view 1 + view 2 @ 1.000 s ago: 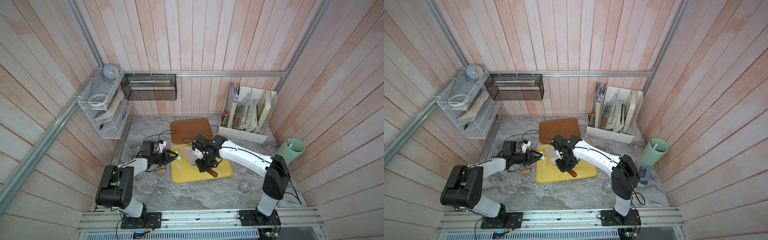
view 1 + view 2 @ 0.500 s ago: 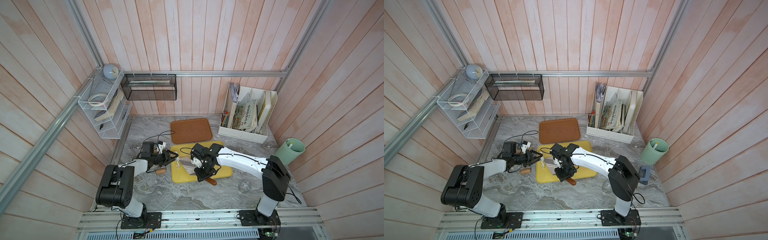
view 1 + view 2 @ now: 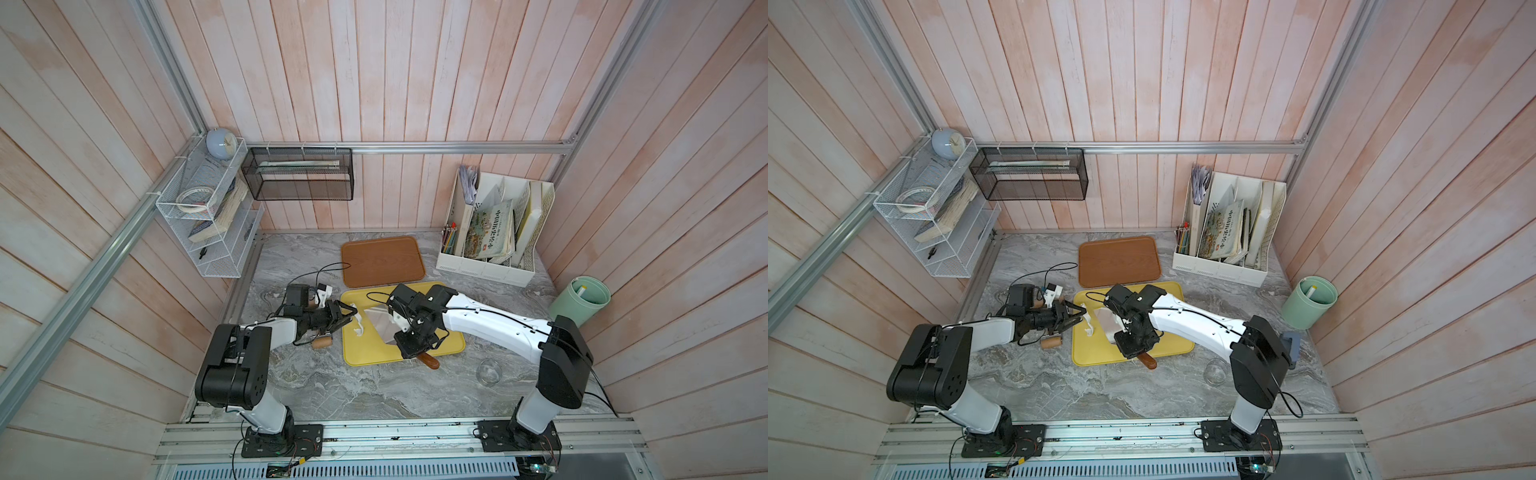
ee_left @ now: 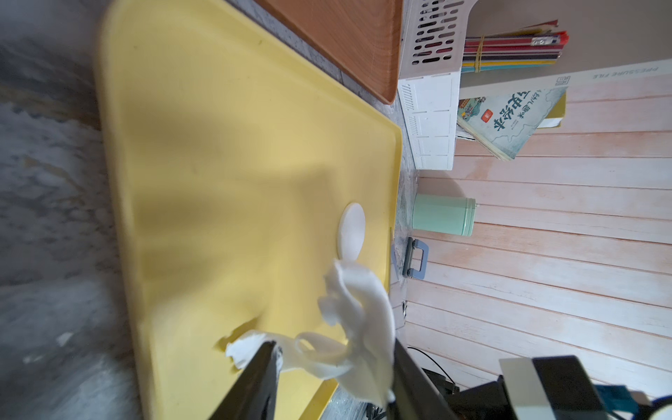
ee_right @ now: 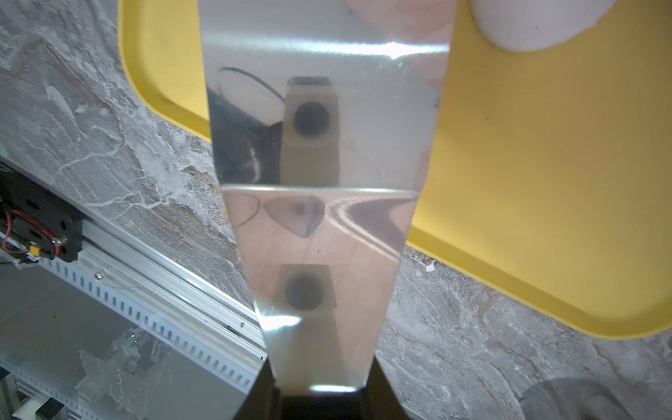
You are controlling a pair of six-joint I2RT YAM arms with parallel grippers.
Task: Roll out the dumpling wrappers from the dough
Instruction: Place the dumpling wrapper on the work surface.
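Observation:
A round white dumpling wrapper (image 4: 351, 236) lies flat on the yellow tray (image 3: 449, 347) (image 4: 218, 145), hidden under the right arm in both top views. Its smooth edge (image 5: 538, 22) appears beside the scraper's tip. The dough is out of view. My left gripper (image 3: 352, 318) (image 3: 1084, 316) (image 4: 332, 349) hovers over the tray's left edge, jaws apart, with a ragged dough scrap (image 4: 356, 309) clinging between both fingers. My right gripper (image 3: 415, 349) (image 5: 322, 392) is shut on a metal scraper (image 5: 320, 145) at the tray's front edge. The scraper's wooden handle (image 3: 430, 363) pokes past the rim.
A wooden rolling pin (image 3: 322, 342) lies on the marble just left of the tray. A brown tray (image 3: 382, 261) sits behind it. A glass bowl (image 3: 489, 371), green cup (image 3: 582, 299) and white file organiser (image 3: 486, 266) stand on the right.
My right arm has drawn the scraper from the tray's middle toward its front edge. The left gripper stayed by the tray's left edge with the scrap, jaws a touch wider.

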